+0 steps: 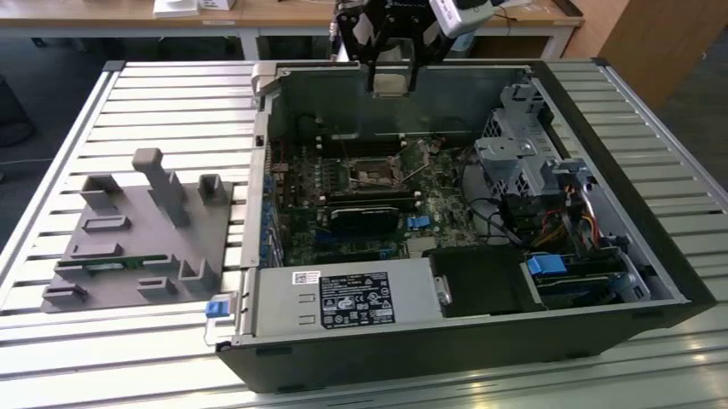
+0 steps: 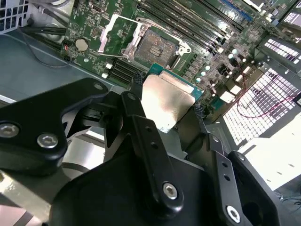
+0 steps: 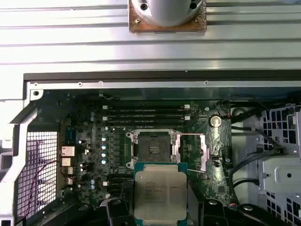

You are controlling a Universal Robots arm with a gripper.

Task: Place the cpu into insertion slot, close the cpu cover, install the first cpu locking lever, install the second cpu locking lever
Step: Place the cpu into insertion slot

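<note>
My gripper point(image 1: 390, 78) hangs above the open computer case, inside its far wall, and is shut on the cpu point(image 1: 390, 83). In both wrist views the cpu point(image 2: 165, 100) point(image 3: 160, 194) sits flat between the black fingers point(image 2: 141, 122), its silver-grey top showing. Below and ahead lies the insertion slot point(image 3: 153, 149) point(image 2: 156, 44), a dark square socket on the green board, with nothing in it. The cpu cover point(image 2: 118, 34) point(image 3: 205, 153) is swung open beside the socket. In the exterior view the slot point(image 1: 371, 175) is well below the gripper.
Long black memory slots point(image 3: 146, 112) run beside the socket. A silver drive cage point(image 1: 517, 158), cables point(image 1: 563, 217) and a power supply point(image 1: 341, 298) crowd the case. A grey fixture block point(image 1: 136, 230) stands on the slatted table point(image 1: 170, 94) at the exterior view's left.
</note>
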